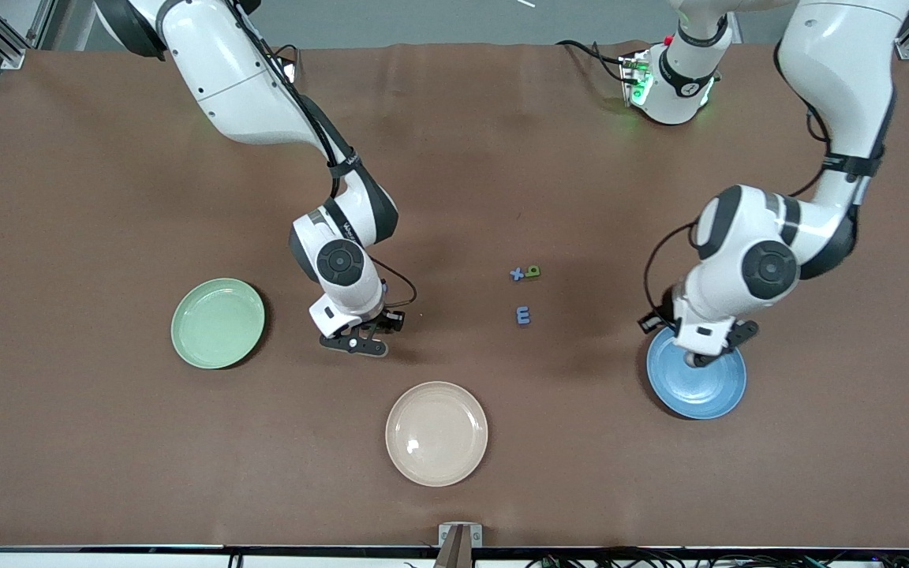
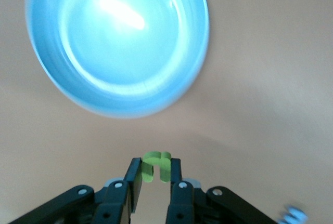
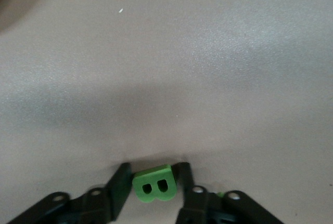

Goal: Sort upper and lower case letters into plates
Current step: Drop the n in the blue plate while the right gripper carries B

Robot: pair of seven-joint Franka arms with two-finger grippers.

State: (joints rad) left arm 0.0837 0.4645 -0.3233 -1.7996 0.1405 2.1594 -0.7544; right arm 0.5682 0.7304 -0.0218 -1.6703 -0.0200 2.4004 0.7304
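My left gripper (image 1: 696, 360) is over the blue plate (image 1: 699, 394), at the edge toward the robots. In the left wrist view it (image 2: 155, 168) is shut on a small green arch-shaped letter (image 2: 156, 165), with the blue plate (image 2: 117, 42) ahead of it. My right gripper (image 1: 356, 345) is low over bare table between the mint green plate (image 1: 218, 323) and the cream plate. In the right wrist view it (image 3: 153, 171) is closing on a green letter B (image 3: 154, 185). A blue letter (image 1: 516, 274), a green letter (image 1: 533, 271) and another blue letter (image 1: 523, 315) lie mid-table. Other letters are out of view.
A cream-beige plate (image 1: 436, 433) sits near the front edge of the brown table. A grey bracket (image 1: 459, 536) is at the front edge. Cables and a lit device (image 1: 636, 79) lie near the left arm's base.
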